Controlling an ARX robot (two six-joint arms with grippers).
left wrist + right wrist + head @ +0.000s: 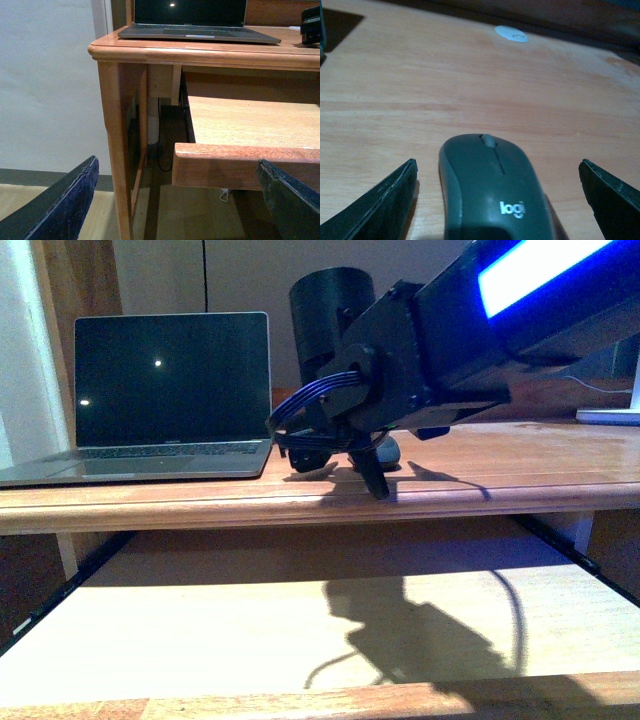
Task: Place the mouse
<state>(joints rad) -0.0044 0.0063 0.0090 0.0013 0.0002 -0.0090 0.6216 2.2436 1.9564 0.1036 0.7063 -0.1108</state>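
Observation:
The dark grey mouse, with a white logo and a scroll wheel, lies on the wooden desktop. My right gripper is open, with its two fingers standing wide on either side of the mouse and clear of it. In the front view the right gripper is low over the desk just right of the laptop, and only an edge of the mouse shows behind it. My left gripper is open and empty, low in front of the desk's left corner.
An open laptop sits on the desk's left part and also shows in the left wrist view. A black cylinder is part of the right arm. A pull-out shelf juts out under the desktop. A white round sticker lies beyond the mouse.

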